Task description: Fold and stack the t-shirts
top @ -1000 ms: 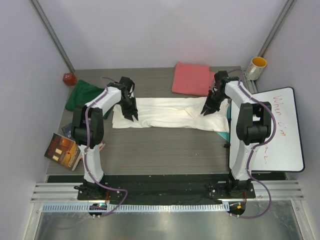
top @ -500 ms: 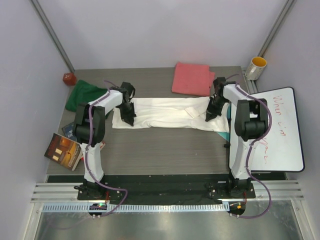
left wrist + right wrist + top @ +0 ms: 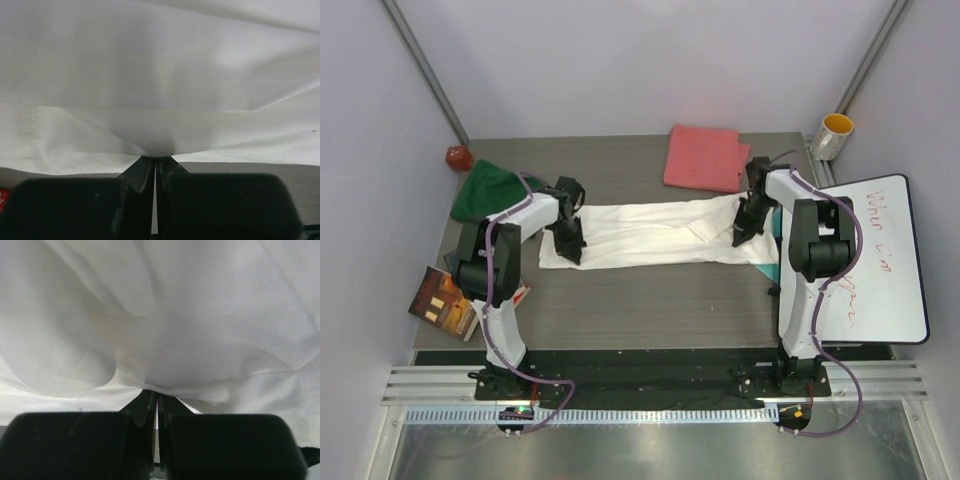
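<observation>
on the table lie three shirts: one white shirt spread in a long band across the middle, one green shirt bunched at the far left, and one pink shirt folded flat at the far edge. of the two grippers, the left gripper is closed on the white shirt's left end and the right gripper is closed on its right end, cloth pinched between each pair of fingers.
</observation>
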`<state>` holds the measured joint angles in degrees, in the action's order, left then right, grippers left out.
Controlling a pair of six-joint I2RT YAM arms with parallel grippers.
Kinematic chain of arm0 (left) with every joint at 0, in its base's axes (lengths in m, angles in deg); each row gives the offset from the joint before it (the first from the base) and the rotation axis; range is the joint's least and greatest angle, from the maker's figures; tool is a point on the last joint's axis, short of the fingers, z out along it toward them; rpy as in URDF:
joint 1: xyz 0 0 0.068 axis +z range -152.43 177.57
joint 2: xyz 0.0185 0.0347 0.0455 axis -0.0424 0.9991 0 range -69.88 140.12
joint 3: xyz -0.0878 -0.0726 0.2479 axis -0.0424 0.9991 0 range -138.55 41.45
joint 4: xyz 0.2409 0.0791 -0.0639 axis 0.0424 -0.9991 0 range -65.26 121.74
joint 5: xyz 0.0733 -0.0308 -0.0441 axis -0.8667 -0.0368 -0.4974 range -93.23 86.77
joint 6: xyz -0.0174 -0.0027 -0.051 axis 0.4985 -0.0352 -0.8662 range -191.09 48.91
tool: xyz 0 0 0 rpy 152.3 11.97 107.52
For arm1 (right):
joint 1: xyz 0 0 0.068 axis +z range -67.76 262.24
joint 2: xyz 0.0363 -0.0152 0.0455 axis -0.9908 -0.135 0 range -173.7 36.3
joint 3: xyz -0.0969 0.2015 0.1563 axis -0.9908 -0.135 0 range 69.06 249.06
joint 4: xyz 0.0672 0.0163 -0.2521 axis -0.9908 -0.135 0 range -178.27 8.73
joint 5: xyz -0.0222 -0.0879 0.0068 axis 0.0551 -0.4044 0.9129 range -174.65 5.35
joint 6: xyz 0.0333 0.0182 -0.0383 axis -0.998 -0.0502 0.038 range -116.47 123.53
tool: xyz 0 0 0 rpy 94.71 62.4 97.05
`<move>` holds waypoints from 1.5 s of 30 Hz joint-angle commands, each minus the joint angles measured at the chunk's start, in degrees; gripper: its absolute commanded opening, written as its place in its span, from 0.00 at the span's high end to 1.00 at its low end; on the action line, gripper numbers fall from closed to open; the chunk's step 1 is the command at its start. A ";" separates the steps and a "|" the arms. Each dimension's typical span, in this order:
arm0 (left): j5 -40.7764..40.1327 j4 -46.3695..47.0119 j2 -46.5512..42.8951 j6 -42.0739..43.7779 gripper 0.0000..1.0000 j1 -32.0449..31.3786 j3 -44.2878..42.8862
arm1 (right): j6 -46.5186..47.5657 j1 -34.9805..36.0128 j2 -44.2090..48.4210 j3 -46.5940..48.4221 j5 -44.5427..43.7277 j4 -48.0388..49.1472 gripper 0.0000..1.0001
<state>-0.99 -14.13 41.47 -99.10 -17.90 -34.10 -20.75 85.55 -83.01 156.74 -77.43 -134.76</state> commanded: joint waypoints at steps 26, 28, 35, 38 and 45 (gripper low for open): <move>-4.88 -6.60 2.91 1.03 0.99 1.75 2.25 | -0.60 1.87 0.30 6.19 7.54 0.06 0.80; -4.79 -6.69 3.08 1.12 0.99 1.75 1.99 | -0.51 1.87 -1.19 6.71 7.63 0.23 0.79; -4.79 -6.87 3.87 1.11 1.00 1.75 1.37 | -2.00 2.14 -4.09 9.35 8.68 2.17 0.79; -4.79 -6.95 4.05 1.12 1.00 1.75 1.37 | -2.18 2.31 -5.49 11.63 9.30 2.34 0.79; -4.70 -6.95 4.49 1.20 1.00 1.75 1.46 | -3.41 2.66 -6.90 17.95 10.97 2.43 0.79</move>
<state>-1.14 -20.88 42.15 -99.14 -16.91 -34.45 -22.78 87.67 -90.02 169.78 -68.32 -133.65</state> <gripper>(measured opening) 0.003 0.211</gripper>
